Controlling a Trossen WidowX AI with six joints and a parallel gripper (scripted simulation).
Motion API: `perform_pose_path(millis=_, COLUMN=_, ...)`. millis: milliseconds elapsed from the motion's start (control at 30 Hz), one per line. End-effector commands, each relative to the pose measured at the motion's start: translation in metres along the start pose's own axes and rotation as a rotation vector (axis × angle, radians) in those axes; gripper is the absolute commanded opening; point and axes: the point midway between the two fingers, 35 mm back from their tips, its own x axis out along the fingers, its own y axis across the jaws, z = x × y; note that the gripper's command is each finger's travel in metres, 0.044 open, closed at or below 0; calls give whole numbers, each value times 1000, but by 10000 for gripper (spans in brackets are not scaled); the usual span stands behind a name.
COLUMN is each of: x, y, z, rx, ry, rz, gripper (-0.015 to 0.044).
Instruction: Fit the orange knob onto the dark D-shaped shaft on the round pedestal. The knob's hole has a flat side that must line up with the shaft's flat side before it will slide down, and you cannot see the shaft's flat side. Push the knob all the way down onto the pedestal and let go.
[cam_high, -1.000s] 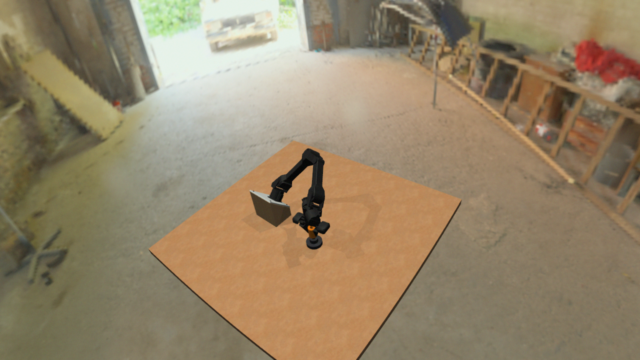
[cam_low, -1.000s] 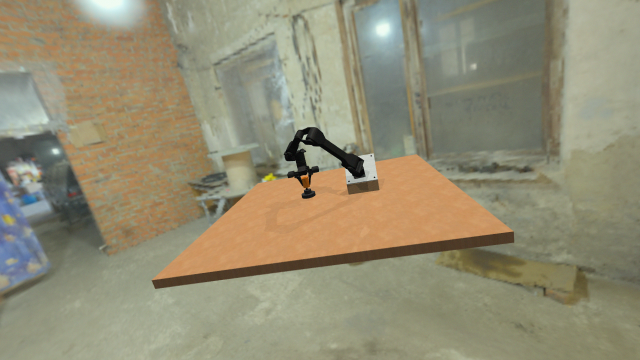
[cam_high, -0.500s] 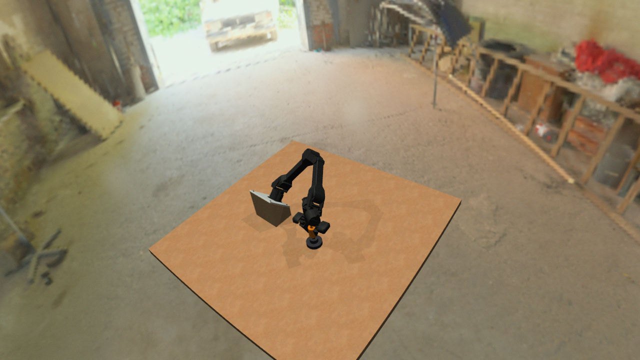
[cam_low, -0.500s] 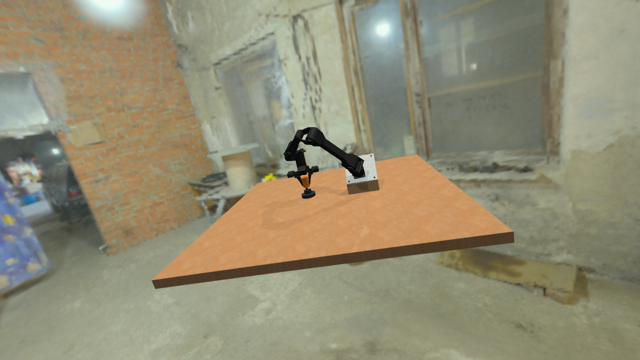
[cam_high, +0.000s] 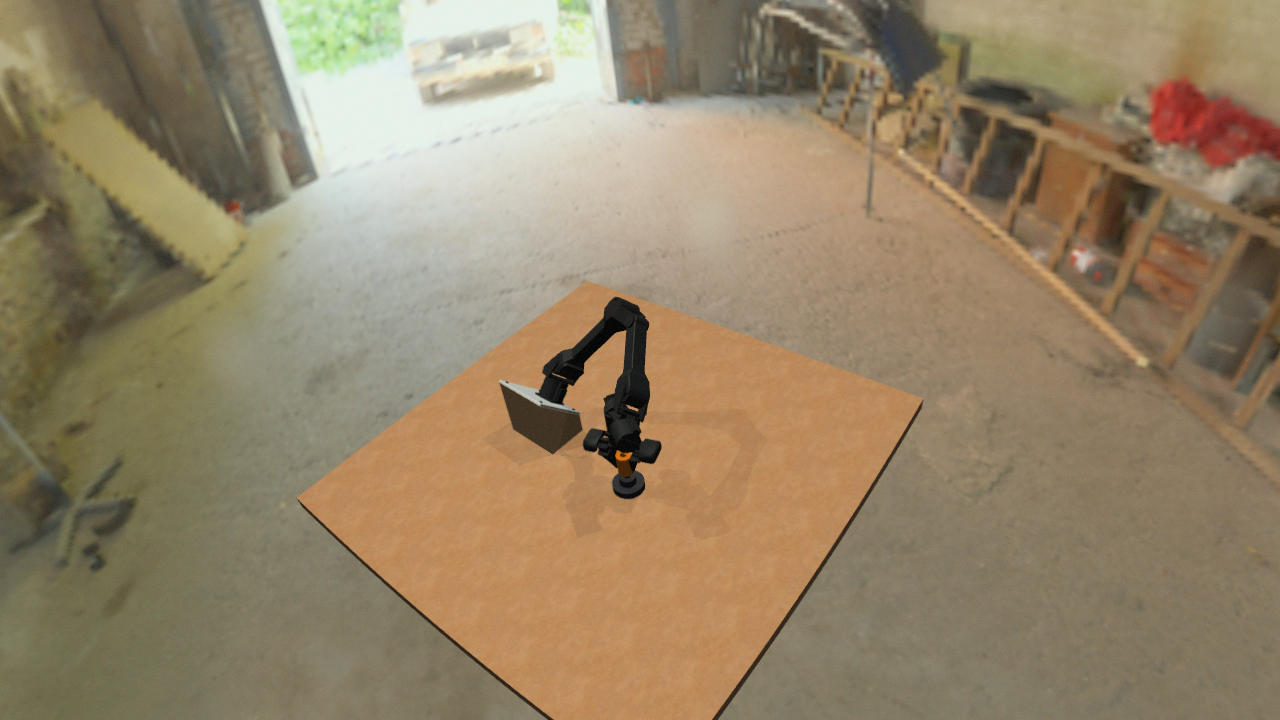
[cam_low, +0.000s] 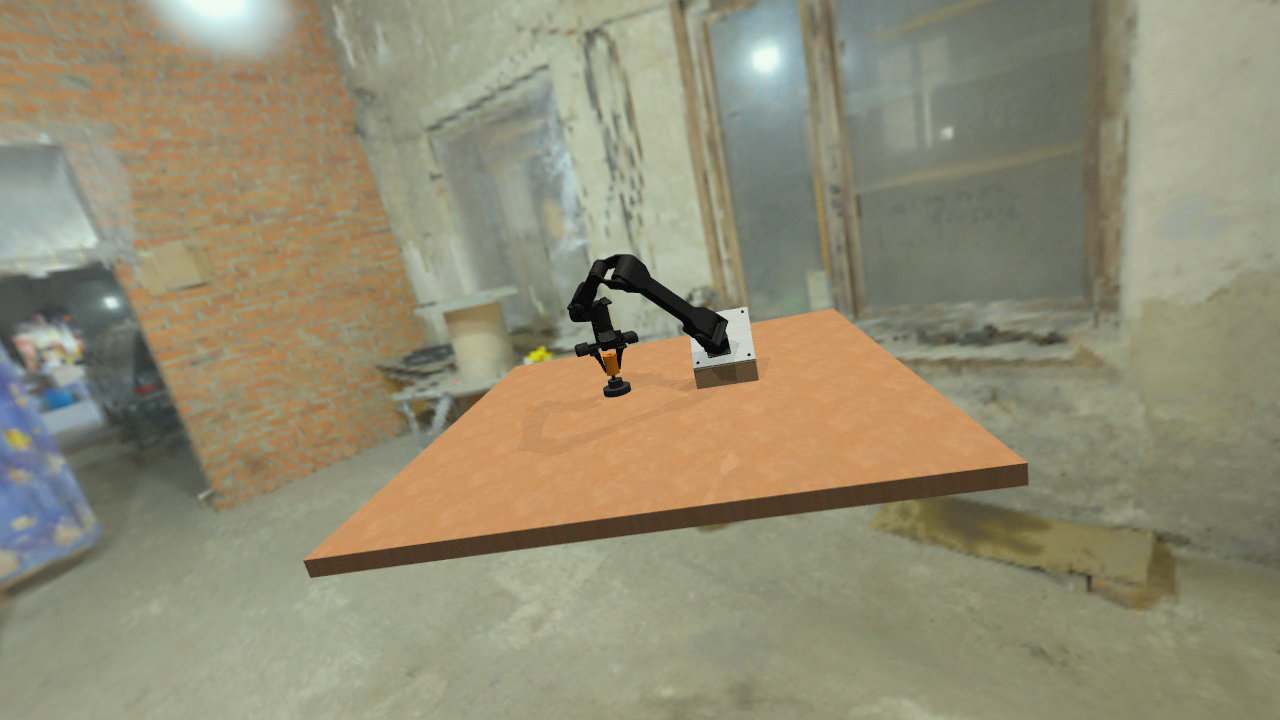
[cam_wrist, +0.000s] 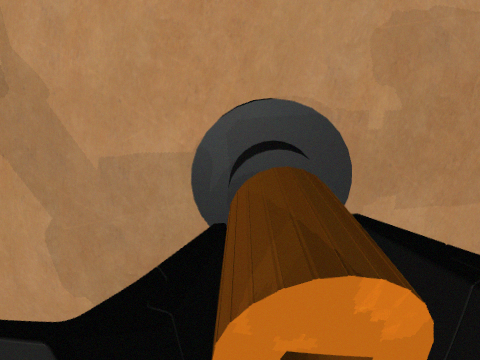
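The ribbed, cylindrical orange knob (cam_high: 624, 464) (cam_low: 611, 362) (cam_wrist: 300, 235) was grasped between the fingers of the black parallel-jaw gripper (cam_high: 623, 458) (cam_low: 612, 361), above the round, dark, stepped pedestal (cam_high: 628, 486) (cam_low: 616, 389) (cam_wrist: 272, 120). The pedestal stood on the square orange-brown board (cam_high: 554, 573) (cam_low: 716, 447) (cam_wrist: 125, 60), to the left of the pale-topped block (cam_low: 725, 371) (cam_high: 541, 420) under the arm's base in the exterior view. The knob was held upright, presumably so that its hole faced the shaft, with the fingers on opposite sides so that the wrist could turn it. A gap remained below the knob, which was therefore not seated; whether its hole had engaged the shaft could not be told. The grip was probably kept firm because the hidden flat had to be sought by gentle turning under light downward pressure, with release appropriate only after full seating.
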Motion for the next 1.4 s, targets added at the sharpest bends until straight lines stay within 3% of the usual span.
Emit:
perform_pose_path(millis=0, x=1, y=0, z=0, rx=-13, ry=2, rz=-1, gripper=0)
perform_pose_path(millis=600, x=-3, y=-1, z=-1, rx=-13, ry=2, rz=-1, gripper=0)
perform_pose_path(millis=867, x=-2, y=-1, z=-2, rx=-222, ry=2, rz=-1, gripper=0)
perform_pose_path(millis=1367, x=1, y=0, z=0, rx=-222, ry=2, rz=-1, gripper=0)
